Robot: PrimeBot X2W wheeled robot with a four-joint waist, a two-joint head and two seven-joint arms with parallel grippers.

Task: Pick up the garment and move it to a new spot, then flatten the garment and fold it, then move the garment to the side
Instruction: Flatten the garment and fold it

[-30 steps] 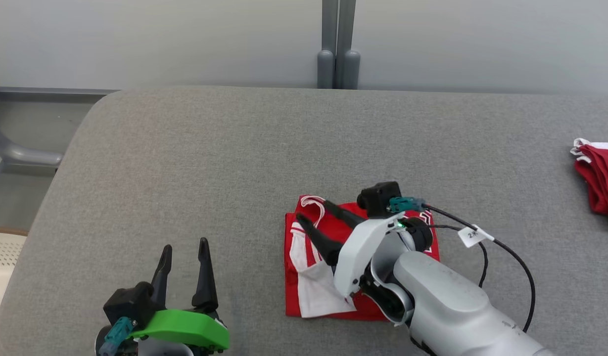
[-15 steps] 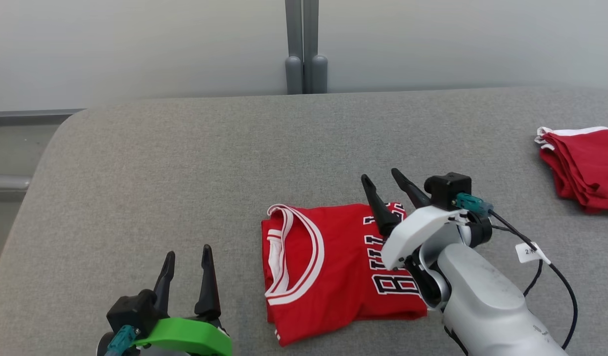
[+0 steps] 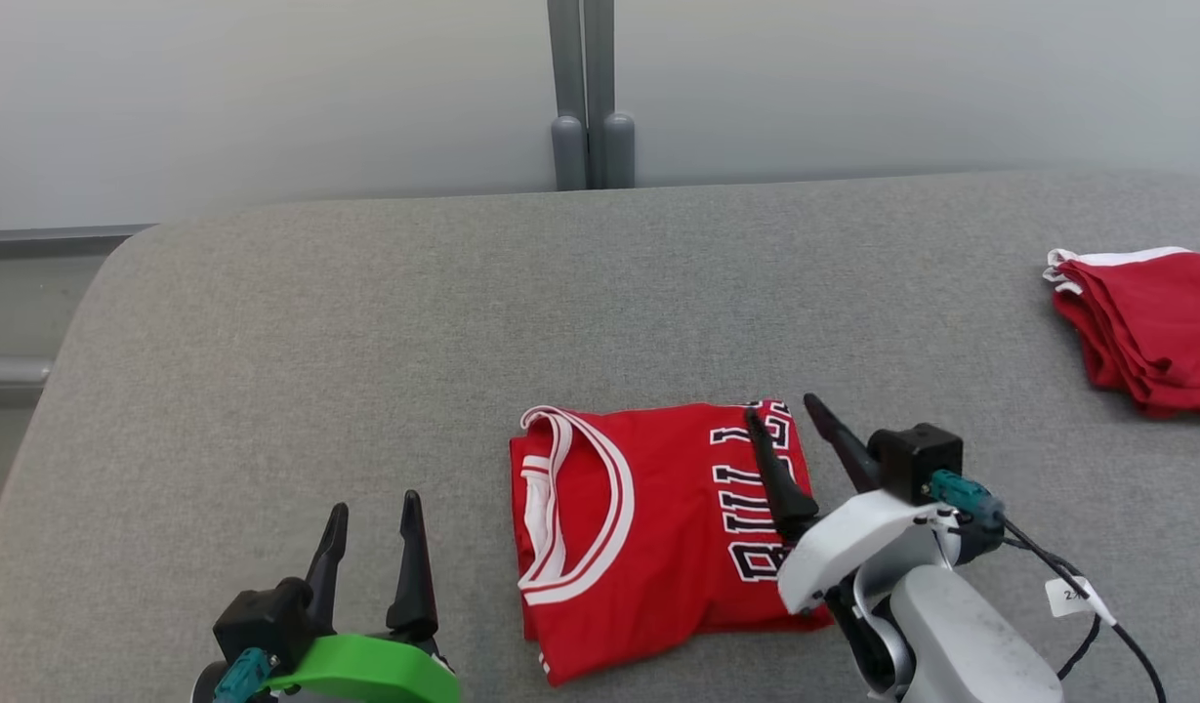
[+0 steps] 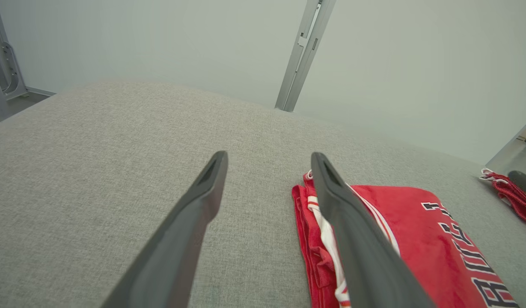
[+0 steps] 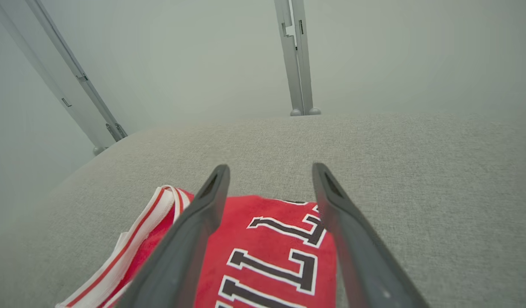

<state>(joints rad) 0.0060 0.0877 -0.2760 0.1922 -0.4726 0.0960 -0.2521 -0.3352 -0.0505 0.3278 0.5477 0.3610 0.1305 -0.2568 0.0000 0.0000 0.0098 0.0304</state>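
Note:
The garment [image 3: 648, 527] is a red jersey with white trim and black lettering, folded into a rough square on the grey padded table [image 3: 365, 322]; its collar faces left. It also lies under the fingers in the right wrist view [image 5: 271, 261] and to the right in the left wrist view [image 4: 399, 239]. My right gripper [image 3: 781, 409] is open and empty, hovering over the garment's right edge. Near the table's front, left of the garment, my left gripper [image 3: 375, 506] stands open and empty.
A second pile of folded red cloth with white trim [image 3: 1146, 322] lies at the table's far right edge. A grey post [image 3: 590, 98] stands behind the table against the pale wall. A black cable with a white tag [image 3: 1078, 596] hangs off my right wrist.
The garment's top fold now lies flat with lettering showing. My right gripper has let it go and drawn back toward the right and front. The head camera shifted; my left gripper stayed.

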